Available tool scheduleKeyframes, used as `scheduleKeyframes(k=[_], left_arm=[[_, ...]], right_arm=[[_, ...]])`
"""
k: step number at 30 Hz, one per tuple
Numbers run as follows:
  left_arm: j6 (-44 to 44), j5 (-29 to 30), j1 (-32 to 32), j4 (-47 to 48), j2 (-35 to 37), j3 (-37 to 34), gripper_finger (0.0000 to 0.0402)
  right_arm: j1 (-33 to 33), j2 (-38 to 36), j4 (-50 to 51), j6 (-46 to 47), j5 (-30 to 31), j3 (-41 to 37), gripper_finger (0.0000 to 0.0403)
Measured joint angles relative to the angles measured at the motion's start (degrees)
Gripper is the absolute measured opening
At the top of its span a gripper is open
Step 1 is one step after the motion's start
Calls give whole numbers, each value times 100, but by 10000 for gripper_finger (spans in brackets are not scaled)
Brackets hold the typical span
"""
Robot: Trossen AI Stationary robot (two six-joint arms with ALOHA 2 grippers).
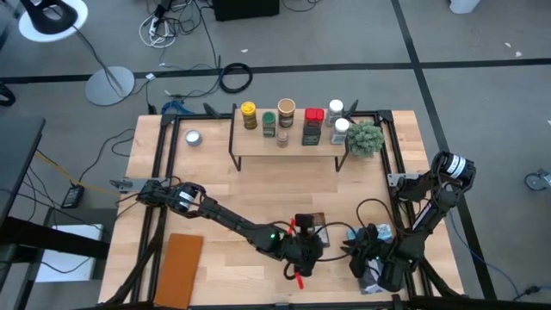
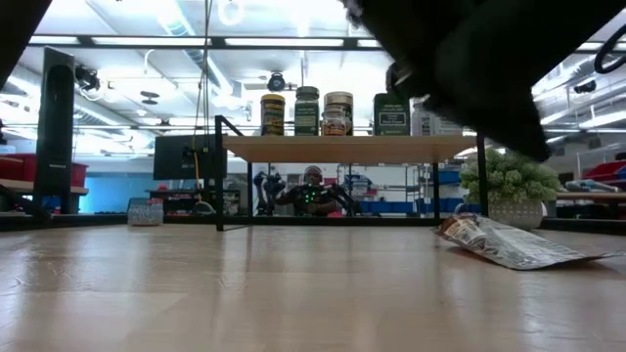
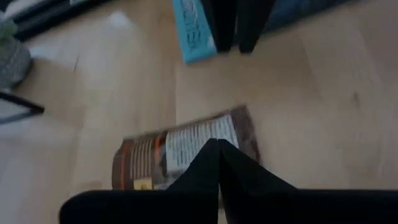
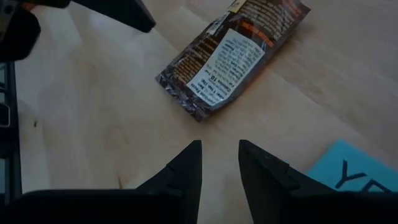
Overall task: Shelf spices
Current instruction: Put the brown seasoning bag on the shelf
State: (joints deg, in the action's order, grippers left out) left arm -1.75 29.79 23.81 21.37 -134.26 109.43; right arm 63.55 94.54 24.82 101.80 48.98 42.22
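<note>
Left wrist view, fingers: the left gripper (image 3: 219, 163) has its two dark fingers pressed together, tips meeting in a point with nothing between them.
Left gripper, place: over the brown packet (image 3: 186, 149), near table's front middle; the tips are held above it, not touching it.
Right gripper, fingers: the right gripper (image 4: 219, 163) has its fingers a little apart, a narrow gap of bare wood showing between them, nothing pinched.
Right gripper, place: low at the front right of the table (image 1: 258, 185), just beside the packet, tips aimed toward it but apart from it.
Packet: lies flat on the wood, white printed label facing up, one corner toward the right gripper's tips; low view shows it crumpled and low on the table surface.
Blue book: a blue-and-white book (image 4: 354, 171) lies just beside the right gripper, near the packet.
Shelf: the shelf (image 1: 288, 145) stands at the back middle, plank top on black legs, well apart from both grippers.
Jars: a row of spice jars (image 1: 286, 120) stands upright on the shelf top, with yellow, green, tan, red and white lids.
Plant: a small potted plant (image 1: 366, 138) at the shelf's right end.
Tin: a round silver tin (image 1: 193, 137) left of the shelf.
Board: a flat brown board (image 1: 179, 258) at front left.
</note>
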Motion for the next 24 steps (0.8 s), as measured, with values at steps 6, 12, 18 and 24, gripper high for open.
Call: scheduleKeyframes(k=[6, 12, 18, 24], left_arm=[[-176, -53, 4, -305, 44, -186, 6], [-220, -952, 6, -1825, 382, -1162, 6], [-490, -1649, -139, -3534, 1443, -3084, 6], [-607, -1642, -249, -4758, 3178, -5362, 6]], right_arm=[[-62, 0, -148, -172, 4, 0, 106], [-62, 0, -271, -296, 2, 0, 106], [-62, 0, -298, -299, 1, 0, 106], [-68, 0, -338, -541, -14, 0, 106]])
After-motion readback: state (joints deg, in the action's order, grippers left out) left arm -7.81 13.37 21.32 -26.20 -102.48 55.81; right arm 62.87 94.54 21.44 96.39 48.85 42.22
